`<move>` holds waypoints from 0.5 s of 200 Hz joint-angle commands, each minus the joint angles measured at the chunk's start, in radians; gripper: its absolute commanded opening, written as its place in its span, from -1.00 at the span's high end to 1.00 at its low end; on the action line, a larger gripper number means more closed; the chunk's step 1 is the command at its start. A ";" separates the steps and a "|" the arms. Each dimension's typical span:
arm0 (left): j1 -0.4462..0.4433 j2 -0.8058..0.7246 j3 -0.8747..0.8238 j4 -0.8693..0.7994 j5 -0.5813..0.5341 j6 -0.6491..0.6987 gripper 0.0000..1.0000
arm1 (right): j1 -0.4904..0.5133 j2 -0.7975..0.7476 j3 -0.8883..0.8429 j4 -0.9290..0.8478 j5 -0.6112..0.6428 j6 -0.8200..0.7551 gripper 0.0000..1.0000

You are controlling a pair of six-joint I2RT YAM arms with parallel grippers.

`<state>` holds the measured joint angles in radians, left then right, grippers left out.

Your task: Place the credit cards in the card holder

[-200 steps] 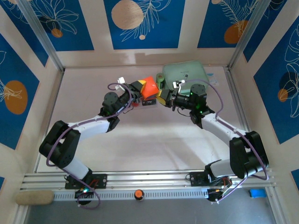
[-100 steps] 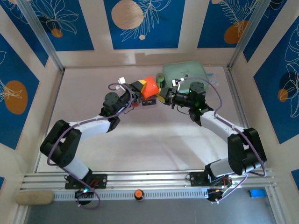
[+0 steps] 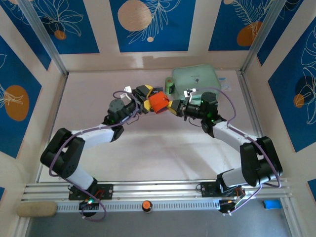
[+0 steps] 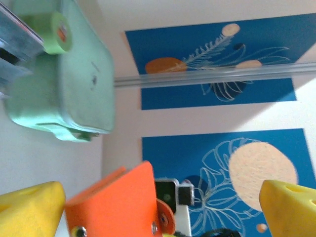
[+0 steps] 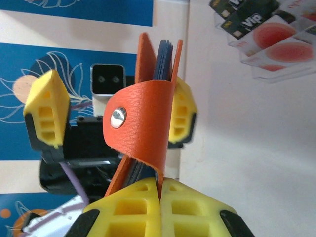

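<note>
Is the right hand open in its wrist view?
No, the right hand is shut, its yellow fingers pinching the orange card holder by its edge.

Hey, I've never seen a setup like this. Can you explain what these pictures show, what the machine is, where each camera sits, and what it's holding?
The machine is two robot arms bolted at the near edge of a table. One picture is taken from above and behind them. The other two come from a small camera on each wrist. The right gripper is shut on an orange card holder, held between the two arms. The left gripper is open, with its yellow fingers on either side of the holder. Credit cards lie on the table, and a mint-green pouch sits towards the far side.
</note>
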<state>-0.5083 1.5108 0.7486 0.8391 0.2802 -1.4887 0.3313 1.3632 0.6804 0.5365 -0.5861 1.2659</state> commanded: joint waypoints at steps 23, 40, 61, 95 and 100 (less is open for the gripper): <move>-0.008 -0.066 0.280 -0.761 0.091 0.417 -1.00 | 0.016 -0.095 -0.049 -0.080 0.028 -0.211 1.00; -0.031 -0.023 0.411 -0.989 0.063 0.551 -1.00 | 0.031 -0.110 -0.062 -0.094 0.038 -0.251 1.00; -0.070 0.037 0.551 -1.205 -0.008 0.682 -1.00 | 0.056 -0.123 -0.066 -0.138 0.067 -0.302 1.00; -0.130 0.117 0.702 -1.408 -0.143 0.806 -1.00 | 0.078 -0.128 -0.066 -0.174 0.106 -0.337 1.00; -0.135 0.127 0.717 -1.433 -0.160 0.819 -1.00 | 0.079 -0.127 -0.065 -0.177 0.111 -0.338 1.00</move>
<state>-0.6102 1.5799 1.3853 -0.3000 0.2382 -0.8326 0.4000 1.2602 0.6239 0.3939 -0.5133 0.9913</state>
